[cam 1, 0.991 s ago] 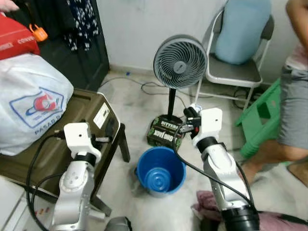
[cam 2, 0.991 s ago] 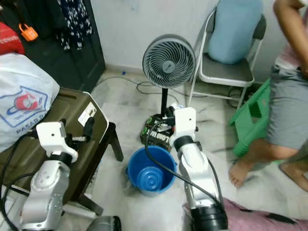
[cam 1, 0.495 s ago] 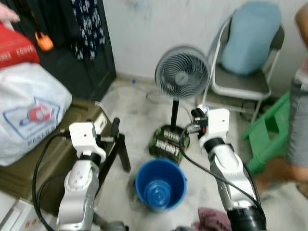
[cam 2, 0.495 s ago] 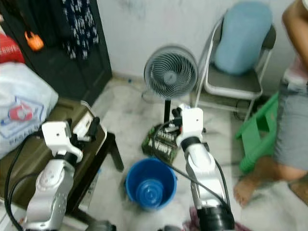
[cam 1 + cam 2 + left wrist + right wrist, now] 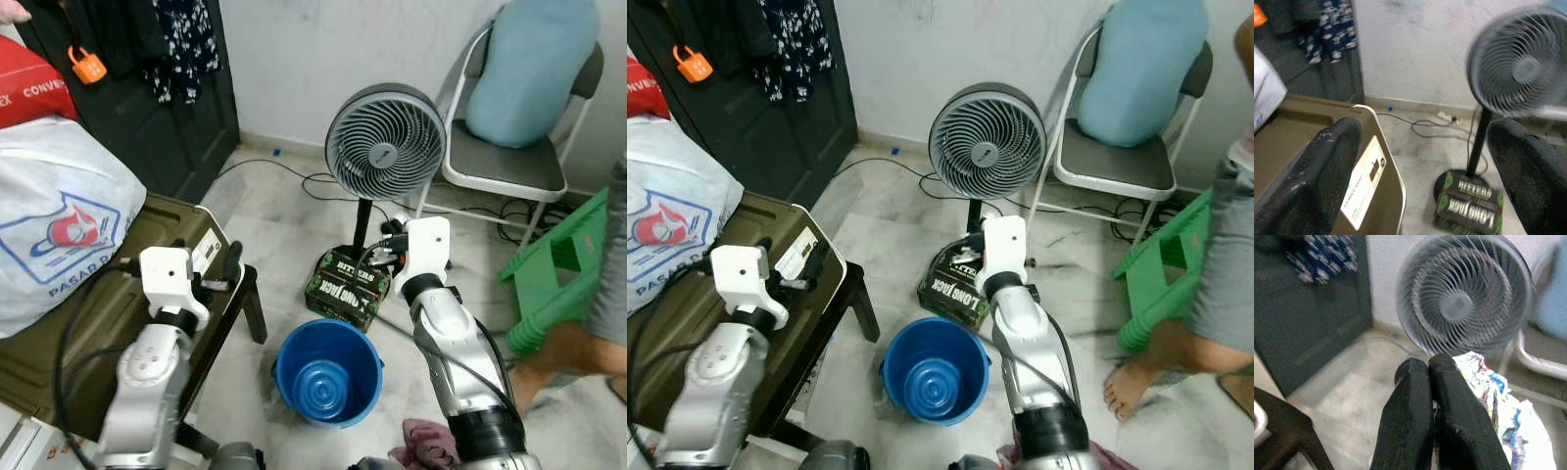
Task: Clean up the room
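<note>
Over the last second the head camera has swung up and steadied, and the right gripper (image 5: pixel 1436 377) remains pinched on a crumpled printed wrapper (image 5: pixel 1493 396), raised above and just beyond one blue bucket (image 5: pixel 328 370). It is not yet ready to drop. The left gripper (image 5: pixel 1420 171) holds nothing, fingers wide apart. One fan (image 5: pixel 386 144) stands ahead, one chair (image 5: pixel 509 166) beyond.

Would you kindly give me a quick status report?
Left gripper open, empty, over the olive storage box. Right gripper shut on a crumpled wrapper. Blue bucket below; fan close ahead.
</note>
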Available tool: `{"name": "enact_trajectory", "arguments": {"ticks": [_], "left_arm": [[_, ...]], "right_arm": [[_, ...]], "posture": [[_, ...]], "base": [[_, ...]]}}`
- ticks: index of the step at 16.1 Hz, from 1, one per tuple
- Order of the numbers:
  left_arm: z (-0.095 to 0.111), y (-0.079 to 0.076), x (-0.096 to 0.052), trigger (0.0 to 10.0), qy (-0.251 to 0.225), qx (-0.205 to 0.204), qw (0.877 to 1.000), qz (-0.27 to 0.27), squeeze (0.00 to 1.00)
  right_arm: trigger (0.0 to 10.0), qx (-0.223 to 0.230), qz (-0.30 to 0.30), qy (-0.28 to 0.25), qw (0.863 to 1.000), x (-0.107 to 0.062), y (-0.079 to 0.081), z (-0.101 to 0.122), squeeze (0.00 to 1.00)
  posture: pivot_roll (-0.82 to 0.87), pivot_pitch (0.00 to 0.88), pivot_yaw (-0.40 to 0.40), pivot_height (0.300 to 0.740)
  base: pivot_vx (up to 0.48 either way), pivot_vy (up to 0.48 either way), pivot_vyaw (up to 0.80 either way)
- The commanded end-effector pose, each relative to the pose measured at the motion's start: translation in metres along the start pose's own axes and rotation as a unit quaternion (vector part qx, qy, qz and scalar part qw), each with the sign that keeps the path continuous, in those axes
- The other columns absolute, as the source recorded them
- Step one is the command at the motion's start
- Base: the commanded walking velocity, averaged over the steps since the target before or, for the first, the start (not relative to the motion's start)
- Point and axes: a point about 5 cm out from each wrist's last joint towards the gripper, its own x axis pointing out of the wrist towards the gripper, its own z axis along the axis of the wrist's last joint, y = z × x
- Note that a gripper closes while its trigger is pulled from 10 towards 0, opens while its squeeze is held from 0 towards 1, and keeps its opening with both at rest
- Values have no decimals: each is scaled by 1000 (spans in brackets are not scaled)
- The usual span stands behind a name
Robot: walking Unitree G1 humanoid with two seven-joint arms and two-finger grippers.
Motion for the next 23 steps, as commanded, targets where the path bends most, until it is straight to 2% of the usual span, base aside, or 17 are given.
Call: {"name": "enact_trajectory", "arguments": {"ticks": [1, 2, 4, 7, 9, 11, 13, 15, 18, 21, 22, 23], "left_arm": [[1, -2, -3, 10000, 2, 20, 999, -27, 0], [2, -4, -6, 10000, 9, 33, 998, -62, 0], [5, -8, -23, 10000, 20, 59, 991, -122, 0], [9, -9, -35, 10000, 25, 75, 987, -139, 0], [11, 0, -53, 10000, 46, 87, 985, -139, 0], [15, 5, -62, 10000, 57, 99, 983, -142, 0], [19, 11, -73, 10000, 72, 110, 982, -137, 0], [24, 14, -80, 10000, 80, 115, 980, -139, 0], [28, 14, -86, 10000, 92, 125, 976, -150, 0], [30, 12, -86, 10000, 95, 136, 972, -165, 0], [30, 12, -86, 10000, 95, 135, 972, -165, 0], [30, 11, -86, 10000, 96, 134, 972, -167, 0]], "right_arm": [[10000, -1, -25, 30, 999, 4, -5, -6, 0], [10000, -6, -46, 59, 997, 8, -11, -14, 0], [10000, -3, -102, 109, 989, 17, -28, -27, 0], [10000, -6, -123, 134, 983, 21, -32, -34, 0], [10000, 18, -136, 171, 976, 24, -30, -46, 0], [10000, 25, -139, 176, 974, 28, -28, -48, 0], [10000, 35, -133, 181, 974, 34, -17, -48, 0], [10000, 59, -115, 183, 975, 41, 0, -44, 0], [10000, 81, -69, 168, 980, 50, 38, -33, 0], [10000, 91, -67, 170, 979, 50, 47, -34, 0], [10000, 94, -69, 169, 979, 49, 46, -35, 686], [10000, 95, -72, 168, 979, 49, 45, -36, 1000]], "posture": [[97, 65, -14, 740], [112, 70, -10, 740], [150, 92, 13, 740], [197, 143, 35, 740], [257, 189, 61, 740], [283, 205, 68, 740], [316, 219, 80, 740], [348, 230, 95, 740], [367, 241, 121, 740], [368, 245, 128, 740], [366, 246, 129, 740], [364, 246, 129, 740]], "base": [[0, 0, 0], [0, 0, 0], [0, 0, 0], [0, 0, 0], [0, 0, 0], [0, 0, 0], [0, 0, 0], [0, 0, 0], [0, 0, 0], [0, 0, 0], [0, 0, 0], [0, 0, 0]]}}
